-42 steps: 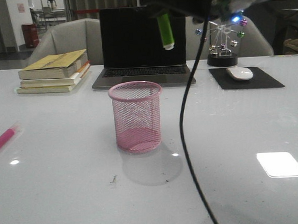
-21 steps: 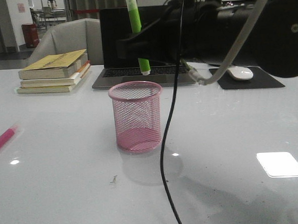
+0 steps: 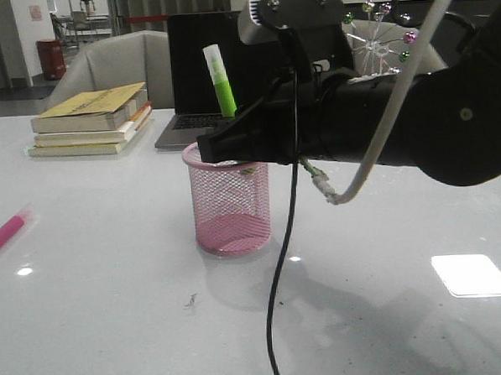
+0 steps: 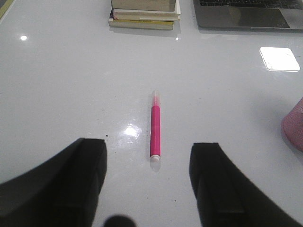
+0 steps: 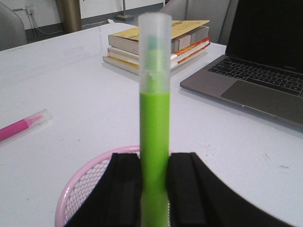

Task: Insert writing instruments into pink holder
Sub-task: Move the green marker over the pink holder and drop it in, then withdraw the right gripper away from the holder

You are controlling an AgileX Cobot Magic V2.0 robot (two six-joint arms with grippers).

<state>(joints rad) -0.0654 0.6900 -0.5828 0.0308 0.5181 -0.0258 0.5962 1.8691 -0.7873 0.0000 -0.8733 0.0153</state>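
The pink holder (image 3: 229,207) stands upright mid-table in the front view. My right gripper (image 3: 231,146) is right at its rim, shut on the green highlighter (image 3: 222,86). That marker stands upright with its whitish cap on top, and its lower end is below the fingers, just inside the holder's mouth. The right wrist view shows the green highlighter (image 5: 155,118) pinched in my right gripper (image 5: 155,163) above the holder's rim (image 5: 71,198). The pink highlighter (image 4: 155,130) lies flat on the table just ahead of my open left gripper (image 4: 148,147), untouched. The same pink highlighter (image 3: 3,237) shows at the table's left edge.
A stack of books (image 3: 91,120) sits at the back left and an open laptop (image 3: 196,73) behind the holder. A ball desk toy (image 3: 381,38) stands at the back right. The right arm's black cable (image 3: 280,270) hangs in front of the holder down to the table.
My right arm has come down with the green highlighter, from high above the holder to its rim. The pink highlighter and the holder have not moved.
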